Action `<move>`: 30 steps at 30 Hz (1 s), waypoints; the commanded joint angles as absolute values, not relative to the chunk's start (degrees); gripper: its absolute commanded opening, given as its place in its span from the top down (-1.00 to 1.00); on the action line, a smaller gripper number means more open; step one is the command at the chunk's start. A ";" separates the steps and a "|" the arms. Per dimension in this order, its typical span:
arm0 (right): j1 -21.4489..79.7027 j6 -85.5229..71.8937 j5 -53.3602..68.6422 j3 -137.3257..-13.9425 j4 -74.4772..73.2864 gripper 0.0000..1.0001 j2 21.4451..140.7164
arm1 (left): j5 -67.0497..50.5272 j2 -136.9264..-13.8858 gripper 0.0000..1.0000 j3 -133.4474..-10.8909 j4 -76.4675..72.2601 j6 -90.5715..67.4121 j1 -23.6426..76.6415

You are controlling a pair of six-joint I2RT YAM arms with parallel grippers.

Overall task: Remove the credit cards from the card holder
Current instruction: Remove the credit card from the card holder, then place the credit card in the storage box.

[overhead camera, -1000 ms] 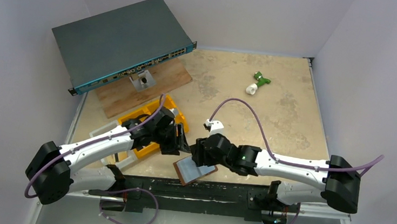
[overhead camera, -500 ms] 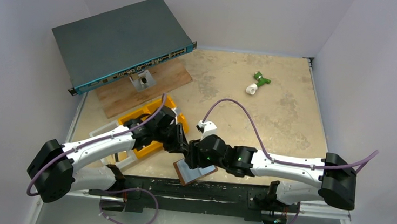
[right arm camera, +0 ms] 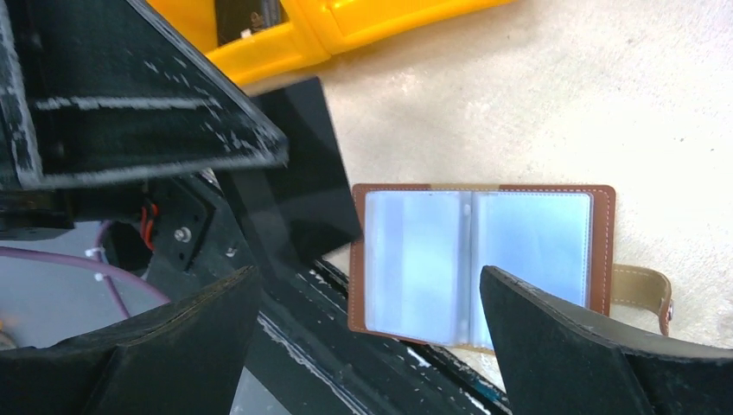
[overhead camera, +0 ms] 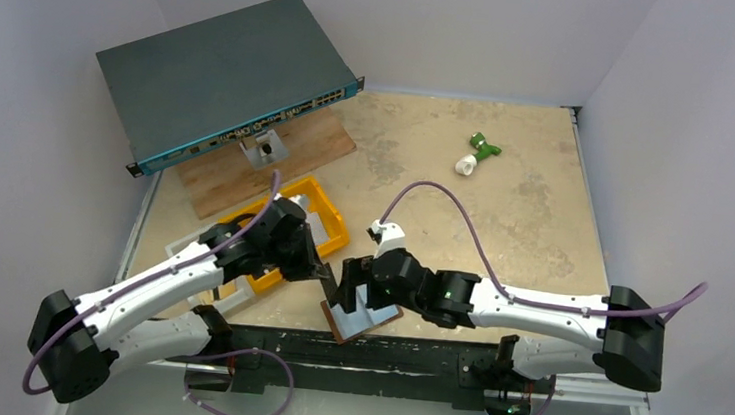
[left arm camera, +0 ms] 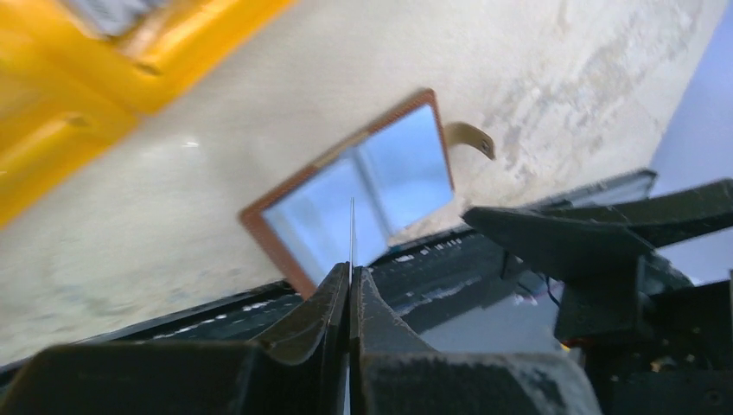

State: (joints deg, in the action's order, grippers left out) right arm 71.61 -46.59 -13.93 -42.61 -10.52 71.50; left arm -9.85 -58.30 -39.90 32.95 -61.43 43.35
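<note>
Card holder [right arm camera: 471, 259] open, long axis left-right, tab [right arm camera: 644, 290] rightward — left gripper [left arm camera: 351, 281] clamps card [right arm camera: 294, 173]; right gripper [right arm camera: 370, 281] jaws apart.

Open card holder [right arm camera: 432, 251] lies flat; dark card [right arm camera: 298, 173] alongside.

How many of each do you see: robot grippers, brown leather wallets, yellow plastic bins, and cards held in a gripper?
Two-finger grippers: 2 (left gripper, right gripper)
Brown leather bifold wallet, lying open: 1
Yellow plastic bins: 2
Thin dark card pinched by the left gripper: 1
Total: 6
</note>
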 commanded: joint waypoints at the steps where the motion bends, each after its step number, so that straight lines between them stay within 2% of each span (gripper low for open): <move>1: 70.92 -48.27 -16.06 -41.96 -9.03 -0.98 67.90 | 5.86 -52.88 1.00 -45.81 49.81 -58.69 41.20; 6: 66.39 -48.64 -13.23 -38.81 -7.63 -0.98 65.82 | 18.59 -53.12 1.00 -52.56 64.33 -59.09 39.48; 13: 60.51 -46.59 -9.12 -36.91 -6.44 -0.98 63.13 | 28.85 -63.26 1.00 -62.46 74.44 -60.20 34.92; 25: 60.21 -47.25 -9.33 -34.70 -6.93 -0.98 60.38 | 31.44 -75.17 1.00 -62.88 69.60 -58.91 30.48; 30: 60.20 -47.87 -9.53 -33.94 -7.63 -0.98 59.15 | 30.99 -76.14 0.79 -61.43 68.07 -58.75 30.06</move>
State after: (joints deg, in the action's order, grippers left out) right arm 60.36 -47.44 -9.37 -34.87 -8.19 60.90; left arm 29.19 -76.12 -61.87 69.73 -59.96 30.68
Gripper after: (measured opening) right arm 0.987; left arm 0.063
